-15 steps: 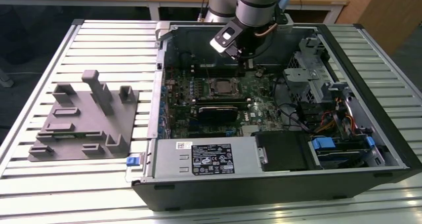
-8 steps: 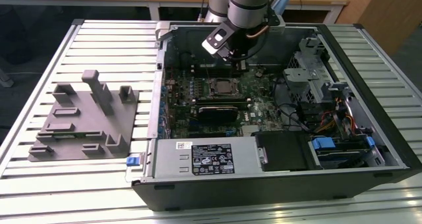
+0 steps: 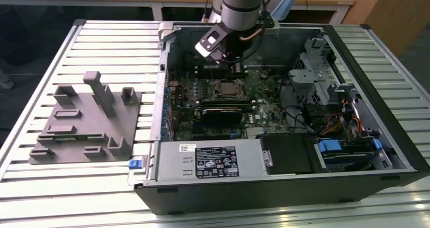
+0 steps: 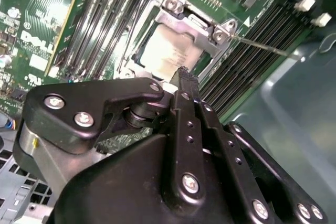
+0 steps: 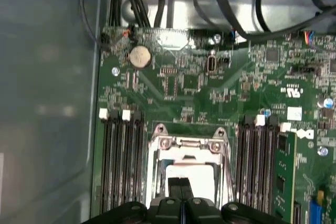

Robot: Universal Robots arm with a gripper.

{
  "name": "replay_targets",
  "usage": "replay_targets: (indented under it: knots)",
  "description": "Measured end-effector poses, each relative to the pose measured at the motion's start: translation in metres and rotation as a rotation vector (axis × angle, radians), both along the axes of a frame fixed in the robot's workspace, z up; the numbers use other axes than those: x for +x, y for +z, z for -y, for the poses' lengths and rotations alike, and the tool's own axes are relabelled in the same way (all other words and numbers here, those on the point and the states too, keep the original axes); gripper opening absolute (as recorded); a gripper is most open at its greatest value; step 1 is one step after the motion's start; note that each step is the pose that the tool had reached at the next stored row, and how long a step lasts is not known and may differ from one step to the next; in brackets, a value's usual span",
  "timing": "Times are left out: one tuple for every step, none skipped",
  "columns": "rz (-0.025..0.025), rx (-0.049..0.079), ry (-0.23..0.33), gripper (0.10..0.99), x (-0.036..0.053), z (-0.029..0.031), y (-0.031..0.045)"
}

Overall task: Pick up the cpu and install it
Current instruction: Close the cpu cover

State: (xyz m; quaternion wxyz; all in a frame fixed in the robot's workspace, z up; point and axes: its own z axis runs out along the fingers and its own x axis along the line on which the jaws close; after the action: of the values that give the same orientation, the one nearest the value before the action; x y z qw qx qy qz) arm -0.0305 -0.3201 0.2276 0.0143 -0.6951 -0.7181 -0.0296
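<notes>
Your pincer [image 5: 181,182] hangs just over socket frame [image 5: 189,142], fingers [image 5: 175,187] pressed together, seemingly holding nothing. Inside frame lies cpu [image 5: 198,174], flat, pale top up: likely seated there, so no grip needed.

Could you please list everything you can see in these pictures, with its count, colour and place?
table: one, pale slatted metal, under everything
computer case: one, black, open, on the table
tray: one, grey plastic, on the table, at the exterior view's left of the case
motherboard: one, green, inside the case
socket frame: one, metal, on the motherboard
cpu: one, pale silver-grey, within the socket frame
memory slots: several, black, either side of the frame
coin cell: one, silver, on the motherboard
arm: one, grey, above the case
gripper: one, black, shut, over the cpu
</notes>
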Motion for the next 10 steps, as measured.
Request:
replay_targets:
  knots:
    - [0.0, 0.0, 0.0, 0.106, -0.001, 0.0, -0.0003]
    - [0.0001, 0.0, 0.0, 0.106, -0.0021, 0.0, -0.0009]
    - [0.0001, 0.0, 0.0, 0.106, -0.0036, -0.0001, -0.0017]
    - [0.0001, 0.0, 0.0, 0.106, -0.0056, 0.0, -0.0027]
    - [0.0, 0.0, 0.0, 0.106, -0.0078, 0.0, -0.0037]
    - [0.0001, 0.0, 0.0, 0.106, -0.0098, 0.0, -0.0046]
    - [0.0, 0.0, 0.0, 0.106, -0.0114, 0.0001, -0.0055]
    - [0.0, 0.0, 0.0, 0.106, -0.013, 0.0001, -0.0065]
    - [0.0, 0.0, 0.0, 0.106, -0.0143, 0.0001, -0.0075]
    - [0.0, 0.0, 0.0, 0.106, -0.0156, 0.0001, -0.0086]
